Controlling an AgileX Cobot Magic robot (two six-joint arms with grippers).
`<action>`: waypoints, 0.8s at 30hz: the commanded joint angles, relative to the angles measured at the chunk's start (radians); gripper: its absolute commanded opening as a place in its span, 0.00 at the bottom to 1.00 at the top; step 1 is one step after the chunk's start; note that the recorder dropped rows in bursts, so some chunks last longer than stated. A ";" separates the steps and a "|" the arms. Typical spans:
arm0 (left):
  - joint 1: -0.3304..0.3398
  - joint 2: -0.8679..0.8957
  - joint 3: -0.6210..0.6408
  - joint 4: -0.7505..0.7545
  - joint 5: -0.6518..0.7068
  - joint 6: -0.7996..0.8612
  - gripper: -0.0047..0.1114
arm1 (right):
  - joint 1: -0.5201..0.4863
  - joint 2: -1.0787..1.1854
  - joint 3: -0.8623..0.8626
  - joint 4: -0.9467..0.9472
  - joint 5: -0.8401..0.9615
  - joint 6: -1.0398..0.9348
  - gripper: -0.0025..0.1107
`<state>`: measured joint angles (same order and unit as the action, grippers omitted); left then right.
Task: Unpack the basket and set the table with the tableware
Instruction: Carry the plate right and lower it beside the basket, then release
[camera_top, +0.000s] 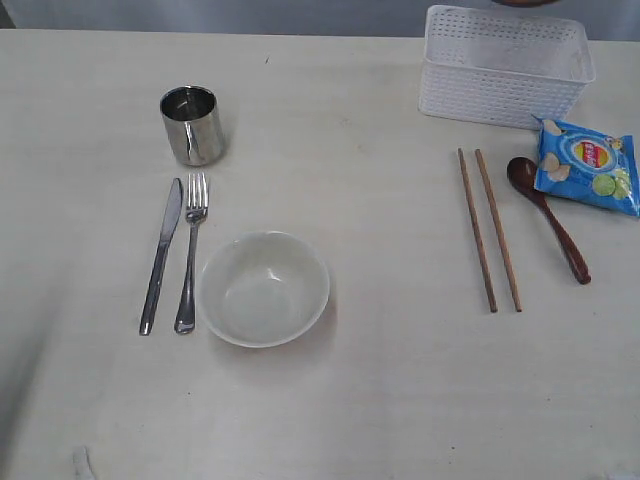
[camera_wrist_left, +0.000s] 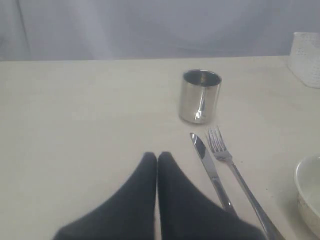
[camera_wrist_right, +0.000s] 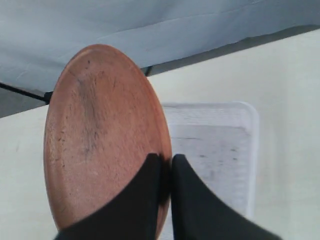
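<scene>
The white basket (camera_top: 503, 66) (camera_wrist_right: 212, 150) stands at the table's (camera_top: 380, 390) back right. Above it my right gripper (camera_wrist_right: 166, 159) is shut on the rim of the round brown plate (camera_wrist_right: 102, 135), held on edge; a sliver of plate (camera_top: 522, 3) shows at the exterior view's top edge. Laid out on the table are a steel cup (camera_top: 192, 124) (camera_wrist_left: 200, 96), knife (camera_top: 161, 253) (camera_wrist_left: 210, 170), fork (camera_top: 191, 250) (camera_wrist_left: 235, 175), off-white bowl (camera_top: 264, 288) (camera_wrist_left: 309, 195), chopsticks (camera_top: 489, 228) and wooden spoon (camera_top: 548, 216). My left gripper (camera_wrist_left: 157, 157) is shut and empty, raised above the table.
A blue chips packet (camera_top: 587, 166) lies right of the spoon, just in front of the basket. Grey cloth hangs behind the table's far edge.
</scene>
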<state>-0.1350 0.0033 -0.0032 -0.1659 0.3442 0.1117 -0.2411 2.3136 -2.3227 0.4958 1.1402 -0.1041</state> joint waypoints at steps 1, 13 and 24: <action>-0.008 -0.003 0.003 -0.003 -0.002 -0.002 0.04 | -0.111 -0.010 -0.002 -0.005 0.008 -0.012 0.02; -0.008 -0.003 0.003 -0.001 -0.002 -0.002 0.04 | -0.336 -0.006 0.116 -0.012 0.020 -0.025 0.02; -0.008 -0.003 0.003 -0.001 -0.002 -0.002 0.04 | -0.345 0.070 0.301 0.092 -0.108 -0.120 0.02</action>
<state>-0.1350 0.0033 -0.0032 -0.1659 0.3442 0.1117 -0.5846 2.3649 -2.0298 0.5501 1.0769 -0.2031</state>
